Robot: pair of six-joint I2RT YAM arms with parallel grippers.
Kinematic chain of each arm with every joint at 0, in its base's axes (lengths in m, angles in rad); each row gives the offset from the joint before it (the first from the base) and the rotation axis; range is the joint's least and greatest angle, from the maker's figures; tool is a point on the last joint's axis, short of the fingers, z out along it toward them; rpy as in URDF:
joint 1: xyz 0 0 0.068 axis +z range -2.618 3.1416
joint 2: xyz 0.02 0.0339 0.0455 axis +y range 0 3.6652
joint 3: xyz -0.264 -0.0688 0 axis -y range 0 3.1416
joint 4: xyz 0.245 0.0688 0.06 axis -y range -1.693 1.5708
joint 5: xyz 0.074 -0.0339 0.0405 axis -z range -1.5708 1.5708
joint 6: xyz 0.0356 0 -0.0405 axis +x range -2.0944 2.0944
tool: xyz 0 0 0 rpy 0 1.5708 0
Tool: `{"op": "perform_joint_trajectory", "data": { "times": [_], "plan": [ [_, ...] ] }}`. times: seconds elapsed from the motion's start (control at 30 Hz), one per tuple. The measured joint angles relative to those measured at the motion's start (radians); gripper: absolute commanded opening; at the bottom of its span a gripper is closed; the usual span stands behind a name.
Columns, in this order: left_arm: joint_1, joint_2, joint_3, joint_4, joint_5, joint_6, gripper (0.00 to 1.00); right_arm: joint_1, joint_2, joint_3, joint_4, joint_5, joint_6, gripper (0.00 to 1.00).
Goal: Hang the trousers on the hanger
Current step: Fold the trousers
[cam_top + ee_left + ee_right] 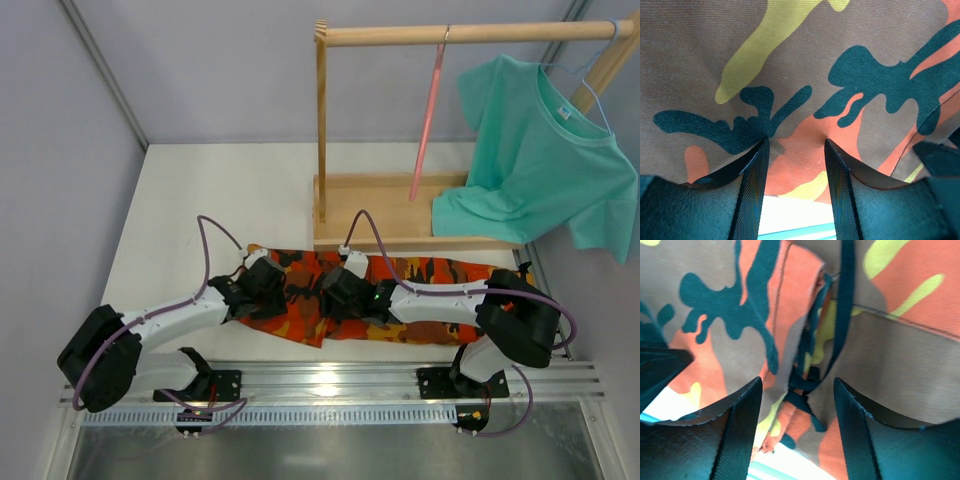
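The camouflage trousers [420, 275] lie flat on the table in front of the wooden rack. My left gripper [268, 283] is open with its tips pressed on the trousers' left end [795, 125], cloth edge between the fingers. My right gripper [338, 295] is open over the trousers' waist edge [730, 315], with a black drawstring [842, 320] and its knot between the fingers. The pink hanger [428, 115] hangs by its hook from the wooden rail, apart from both grippers.
A wooden rack with a top rail [470, 33] and a base tray [360, 200] stands behind the trousers. A teal T-shirt [540, 150] hangs on a light-blue hanger [590, 85] at the right. A metal rail [330, 378] runs along the near edge.
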Motion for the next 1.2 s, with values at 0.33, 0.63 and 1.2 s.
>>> {"op": "perform_joint_trajectory", "data": {
  "times": [0.33, 0.63, 1.2],
  "plan": [
    [0.001, 0.005, -0.004, 0.014, 0.002, -0.004, 0.49, 0.018, 0.030, -0.010, 0.089, -0.002, 0.053, 0.52],
    [0.003, 0.000, 0.115, -0.085, -0.020, 0.030, 0.56, 0.029, 0.057, 0.112, -0.095, 0.046, 0.018, 0.04],
    [0.240, -0.062, 0.317, -0.136, 0.083, 0.188, 0.70, -0.097, -0.480, 0.099, -0.629, 0.127, -0.064, 0.04]
  ]
}}
